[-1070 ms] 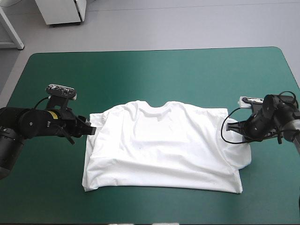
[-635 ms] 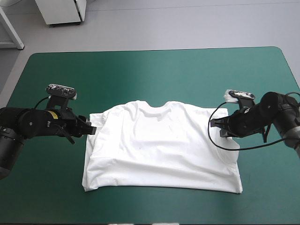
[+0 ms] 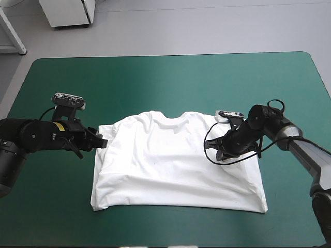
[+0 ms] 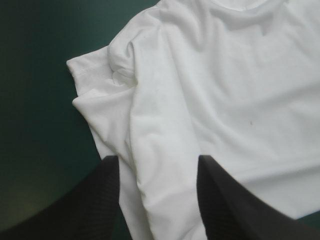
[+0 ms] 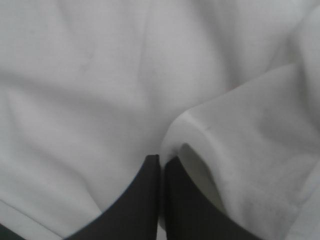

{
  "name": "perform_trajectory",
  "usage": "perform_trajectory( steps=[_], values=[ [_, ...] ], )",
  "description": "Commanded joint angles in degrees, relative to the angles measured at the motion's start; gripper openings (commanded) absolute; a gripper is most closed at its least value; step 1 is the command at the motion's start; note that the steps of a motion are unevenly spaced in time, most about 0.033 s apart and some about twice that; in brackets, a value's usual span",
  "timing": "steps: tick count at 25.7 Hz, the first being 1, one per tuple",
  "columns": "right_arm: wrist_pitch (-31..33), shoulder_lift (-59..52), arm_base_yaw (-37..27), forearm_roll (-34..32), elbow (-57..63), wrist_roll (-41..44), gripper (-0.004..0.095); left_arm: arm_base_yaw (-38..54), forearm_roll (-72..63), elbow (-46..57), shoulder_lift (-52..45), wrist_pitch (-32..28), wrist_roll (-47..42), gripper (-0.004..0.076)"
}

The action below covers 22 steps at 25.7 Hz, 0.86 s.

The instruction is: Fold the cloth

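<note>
Only the right claw is at the T-shirt (image 3: 170, 160): left claw (image 4: 157, 160) wide above it, right claw (image 5: 161, 159) pinching it.

A lab (robot bench): teal-green table (image 3: 155, 77), white cabinet (image 3: 67, 13), grey floor (image 3: 207, 26).

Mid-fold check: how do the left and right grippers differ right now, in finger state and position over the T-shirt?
The left gripper is open, fingers apart; the right gripper is shut on a fold of the T-shirt. The left gripper hovers high above the shirt's left sleeve edge; the right gripper is well in over the shirt's body. Both point inward toward the shirt's middle.
</note>
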Motion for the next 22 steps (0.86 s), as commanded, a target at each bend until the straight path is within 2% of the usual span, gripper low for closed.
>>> perform_trajectory(
  steps=[1,2,3,6,7,12,18,22],
  values=[
    [-0.44,-1.93,0.03,3.50,-1.77,-0.95,0.0052,-0.10,-1.22,-1.92,-1.13,-2.70,0.02,0.0352],
    [0.27,-1.93,0.03,4.64,-1.77,-1.71,0.0112,-0.10,-1.22,-1.92,-1.13,-2.70,0.02,0.0352],
    [1.24,-1.93,0.03,5.93,-1.77,-2.53,0.0233,-0.10,-1.22,-1.92,-1.13,-2.70,0.02,0.0353],
    [2.95,-2.15,0.03,7.73,-1.77,-3.38,0.0500,-0.10,-1.22,-1.92,-1.13,-2.70,0.02,0.0352],
    [3.49,-2.88,0.03,7.21,-1.77,-3.38,0.0538,-0.10,-1.22,-1.92,-1.13,-2.57,0.02,0.0353],
    [5.38,-8.23,0.03,0.37,-1.77,-0.67,0.0508,-0.10,-1.22,-1.92,-1.13,1.15,1.37,0.0356],
    [9.16,-17.11,0.03,-10.69,-1.77,2.40,0.0457,-0.10,-1.22,-1.92,-1.13,11.03,1.60,0.0356],
    [10.89,-21.40,0.03,-14.28,-1.77,4.95,0.0445,-0.32,-3.29,-1.80,-1.66,11.97,0.99,0.0356]
  ],
)
